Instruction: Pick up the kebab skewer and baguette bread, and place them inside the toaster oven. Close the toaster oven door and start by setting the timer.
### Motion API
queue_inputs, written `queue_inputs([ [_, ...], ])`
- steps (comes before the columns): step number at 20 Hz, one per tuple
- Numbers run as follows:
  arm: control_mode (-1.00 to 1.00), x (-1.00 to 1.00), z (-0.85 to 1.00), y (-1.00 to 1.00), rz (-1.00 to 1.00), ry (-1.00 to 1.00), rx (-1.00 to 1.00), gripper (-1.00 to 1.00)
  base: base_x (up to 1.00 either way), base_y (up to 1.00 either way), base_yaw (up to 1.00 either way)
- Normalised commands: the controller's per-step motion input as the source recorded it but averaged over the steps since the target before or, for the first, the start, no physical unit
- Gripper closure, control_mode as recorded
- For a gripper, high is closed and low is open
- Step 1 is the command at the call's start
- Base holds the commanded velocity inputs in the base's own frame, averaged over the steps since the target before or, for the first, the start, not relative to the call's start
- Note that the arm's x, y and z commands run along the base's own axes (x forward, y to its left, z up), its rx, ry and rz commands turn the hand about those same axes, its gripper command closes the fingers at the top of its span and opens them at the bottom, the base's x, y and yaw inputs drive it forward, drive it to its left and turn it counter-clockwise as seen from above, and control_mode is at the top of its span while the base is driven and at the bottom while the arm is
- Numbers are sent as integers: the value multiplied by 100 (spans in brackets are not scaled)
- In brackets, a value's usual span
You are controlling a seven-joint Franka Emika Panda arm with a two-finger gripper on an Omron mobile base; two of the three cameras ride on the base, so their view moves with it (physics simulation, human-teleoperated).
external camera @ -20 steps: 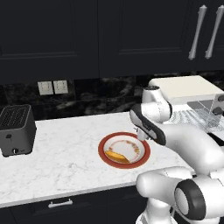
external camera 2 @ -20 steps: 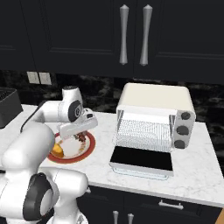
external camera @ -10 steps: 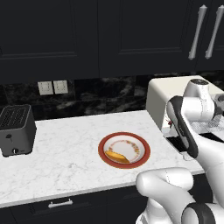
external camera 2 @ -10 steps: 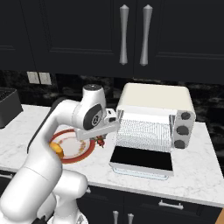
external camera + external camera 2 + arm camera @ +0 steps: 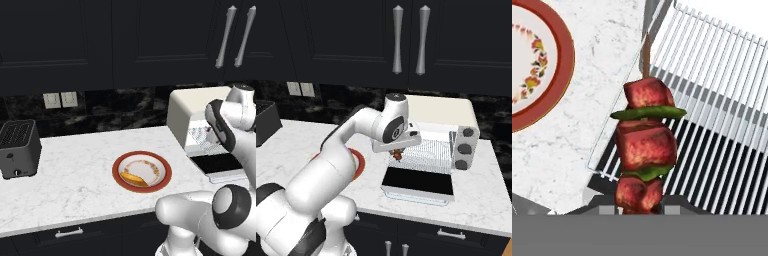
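The kebab skewer [image 5: 644, 150] is hanging in the gripper [image 5: 398, 154], pinched at its lower end with the tip pointing away, over the front edge of the wire rack [image 5: 712, 125]. Off to the gripper's left the plate [image 5: 142, 171] is keeping the baguette bread [image 5: 131, 177]. Just ahead, the toaster oven [image 5: 441, 131] is standing open, the toaster oven door [image 5: 418, 184] lying flat. The skewer looks light and stiff, its chunks likely slippery; gripping the stick seems safest.

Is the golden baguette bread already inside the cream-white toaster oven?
No, the golden baguette bread lies on the red-rimmed plate, apart from the cream-white toaster oven.
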Motion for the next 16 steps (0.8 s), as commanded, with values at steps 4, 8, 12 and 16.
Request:
queue_inputs([
  [4,-100,23,-35,-6,-10,0,7,100,0,0,0],
  [8,-100,37,-36,-3,-8,0,3,100,0,0,0],
  [12,-100,25,-35,-28,-4,0,0,100,0,0,0],
  [16,-100,2,-27,-12,-2,0,0,100,0,0,0],
])
